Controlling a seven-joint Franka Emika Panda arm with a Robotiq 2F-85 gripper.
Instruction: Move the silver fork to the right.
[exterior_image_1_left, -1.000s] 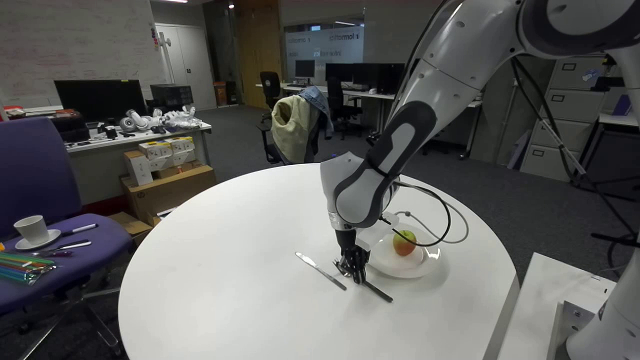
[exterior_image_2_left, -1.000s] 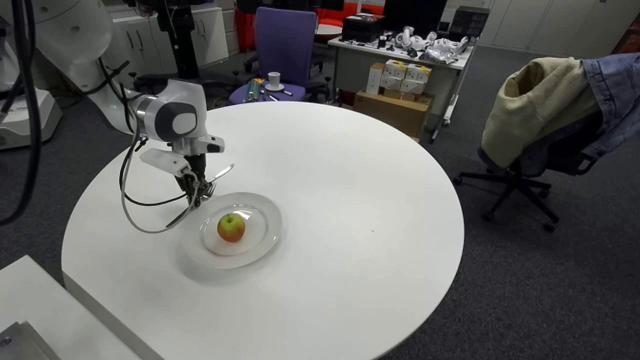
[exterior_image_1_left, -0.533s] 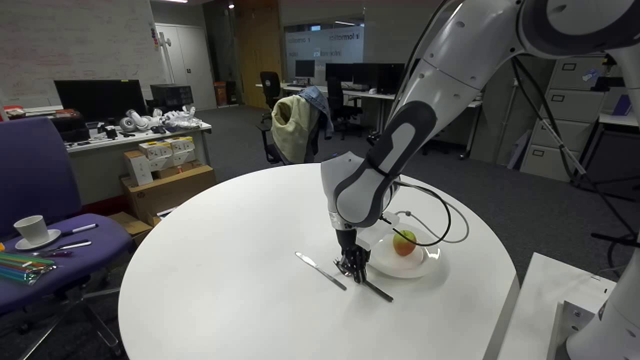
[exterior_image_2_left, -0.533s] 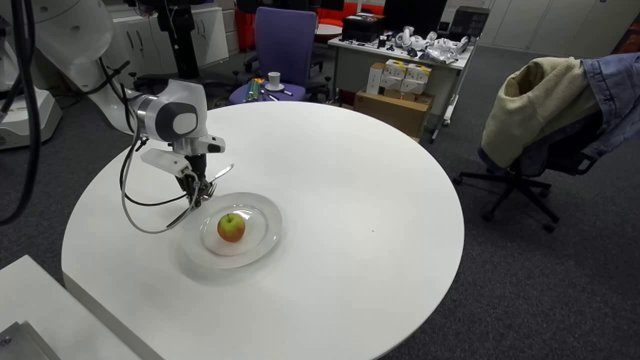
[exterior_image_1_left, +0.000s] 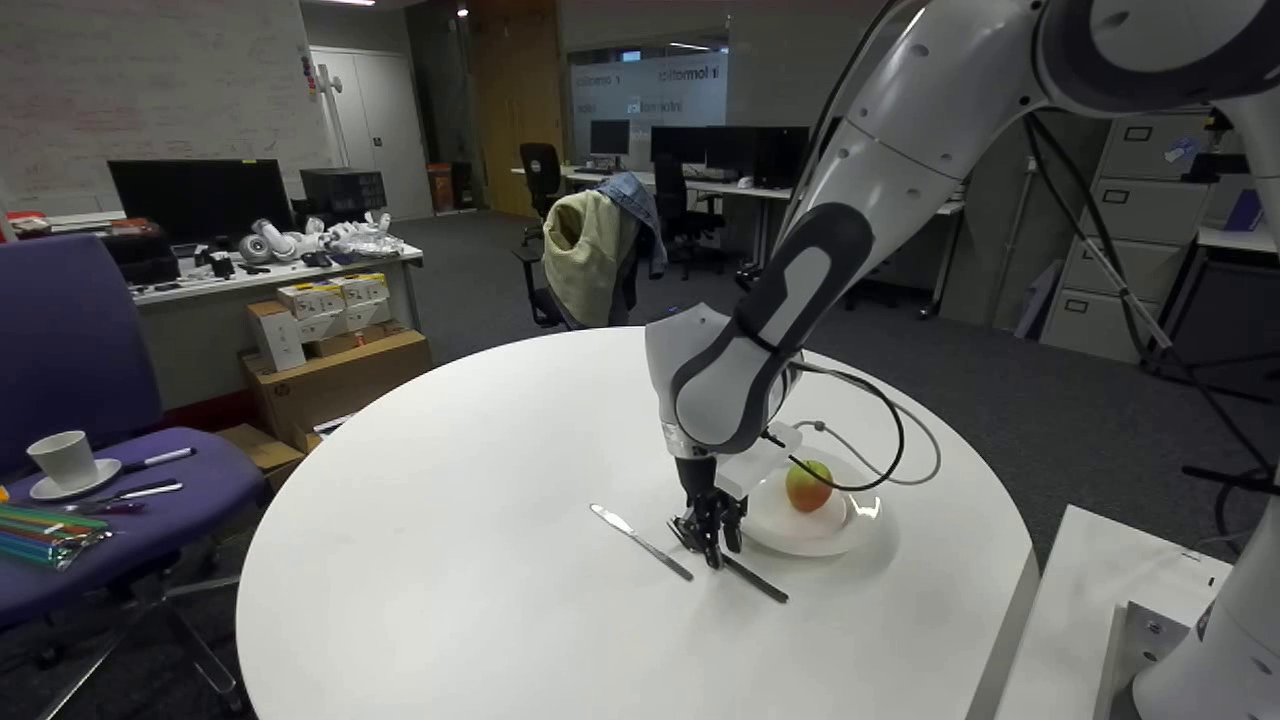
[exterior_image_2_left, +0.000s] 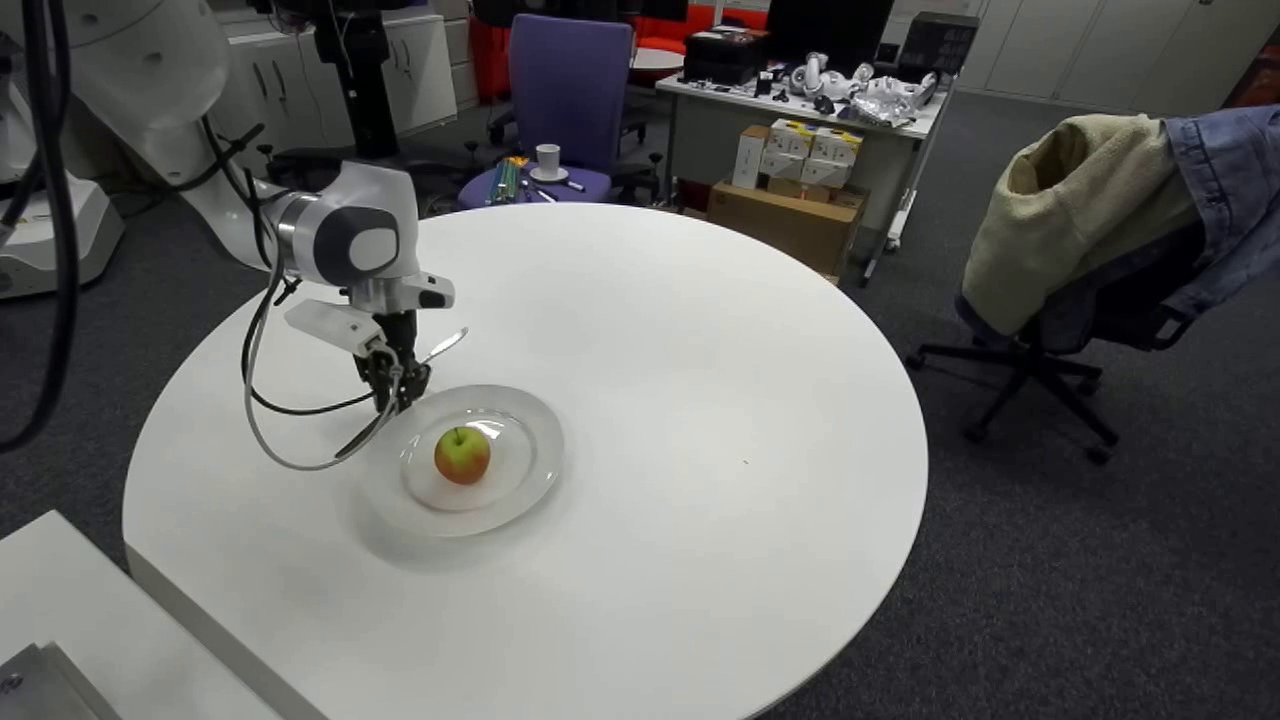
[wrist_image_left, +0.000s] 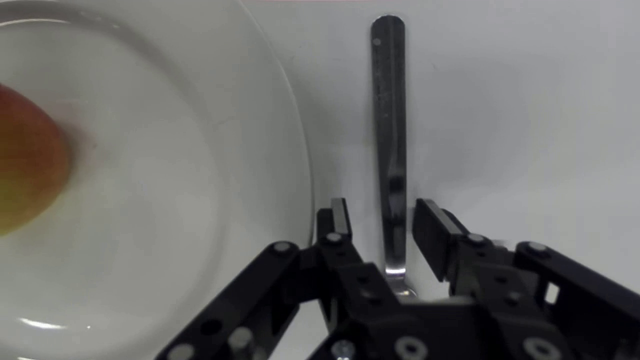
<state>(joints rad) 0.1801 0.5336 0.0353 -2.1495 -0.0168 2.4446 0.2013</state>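
Silver fork (wrist_image_left: 391, 110), lying on a round white table (exterior_image_1_left: 450, 560), handle between the part-spread jaws of a black Robotiq gripper (wrist_image_left: 384, 218), grasp empty, gaps visible along both sides in the wrist view. Left to right in an exterior view: silver table knife (exterior_image_1_left: 640, 542); fork and gripper; red-and-green apple (exterior_image_1_left: 809, 487) on a white plate (exterior_image_1_left: 815, 541), just beside the fork.

Plate (exterior_image_1_left: 808, 541): set toward worktop (exterior_image_1_left: 430, 560) right edge in an exterior view
Apple (exterior_image_1_left: 808, 487): placed on plate
Fork (wrist_image_left: 391, 145): laid between plate and knife (exterior_image_1_left: 642, 542)
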